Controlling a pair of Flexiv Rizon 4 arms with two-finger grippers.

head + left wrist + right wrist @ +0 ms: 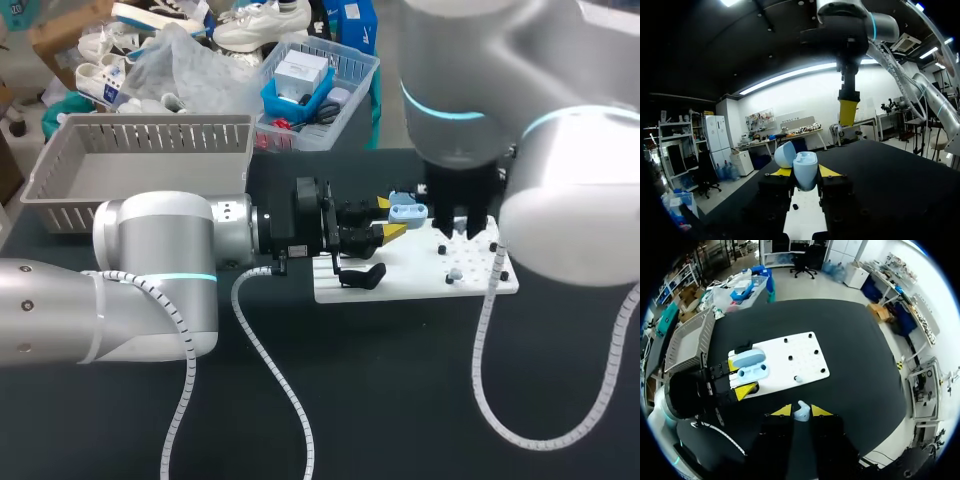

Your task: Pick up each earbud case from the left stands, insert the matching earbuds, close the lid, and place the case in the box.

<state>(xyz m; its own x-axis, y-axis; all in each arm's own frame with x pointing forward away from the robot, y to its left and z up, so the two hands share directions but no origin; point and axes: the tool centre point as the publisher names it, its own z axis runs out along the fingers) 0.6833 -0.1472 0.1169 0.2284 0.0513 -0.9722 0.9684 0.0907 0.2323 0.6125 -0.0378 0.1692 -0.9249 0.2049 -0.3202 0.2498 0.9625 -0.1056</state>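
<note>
A light blue earbud case (407, 211) with its lid open is held sideways over the white stand board (420, 282) by my left gripper (390, 218). In the left wrist view that gripper (805, 172) is shut on the case body (805, 167), and the lid (785, 154) is swung back. My right gripper (798, 411) hangs above the board, shut on a small white earbud (801, 413). It stands just right of the case (751, 371) and points down. A second white earbud (798, 379) lies on the board (805, 352).
A black stand (361, 275) sits on the board's left part, under my left gripper. A grey slatted basket (140, 140) stands at the back left. Behind it is a clear bin (352, 95) of odds and ends. Black pegs dot the board's right side.
</note>
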